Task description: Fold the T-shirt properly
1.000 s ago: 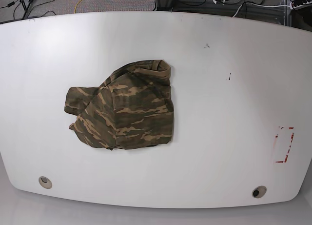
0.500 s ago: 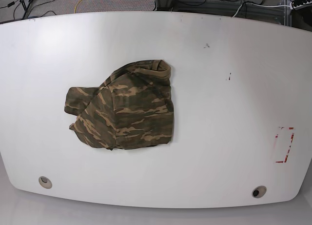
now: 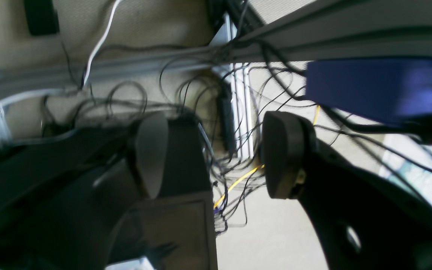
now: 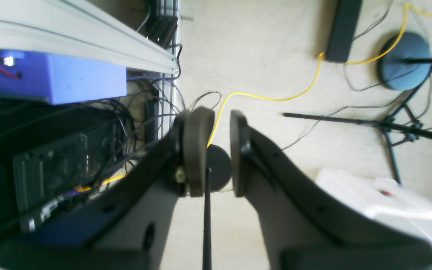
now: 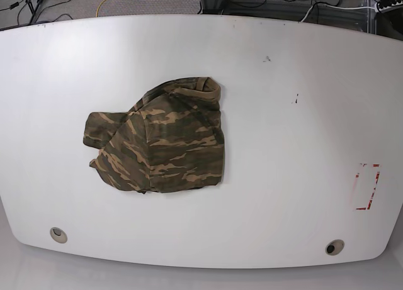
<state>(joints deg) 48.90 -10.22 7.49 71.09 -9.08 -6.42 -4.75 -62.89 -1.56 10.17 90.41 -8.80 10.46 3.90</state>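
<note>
Left wrist view: left gripper (image 3: 216, 153) aimed off the table, toward floor clutter. Jaws stand wide apart, nothing between them but a tangle of cables (image 3: 238, 112) behind. Grey pad of one finger (image 3: 151, 153) faces the camera; the other finger (image 3: 281, 153) is dark, rounded. A blue box (image 3: 373, 88) sits upper right, blurred. Shirt not in this view.

Right wrist view: right gripper (image 4: 221, 148) also points at the floor. Jaws nearly together, a narrow gap left, holding nothing. A yellow cable (image 4: 276, 95) runs across the carpet behind; a round stand base (image 4: 403, 60) sits upper right, a white bin (image 4: 384, 206) lower right, cut by the frame edge.

Base view: neither arm shows. T-shirt (image 5: 160, 145) lies on the white tabletop (image 5: 296, 158), left of centre, well clear of every edge. Partly folded into a rough block, collar toward the far edge, one sleeve bunched out on the left. Lower left edge rumpled, layers uneven. Red tape outline (image 5: 366, 186) near the right edge.
</note>
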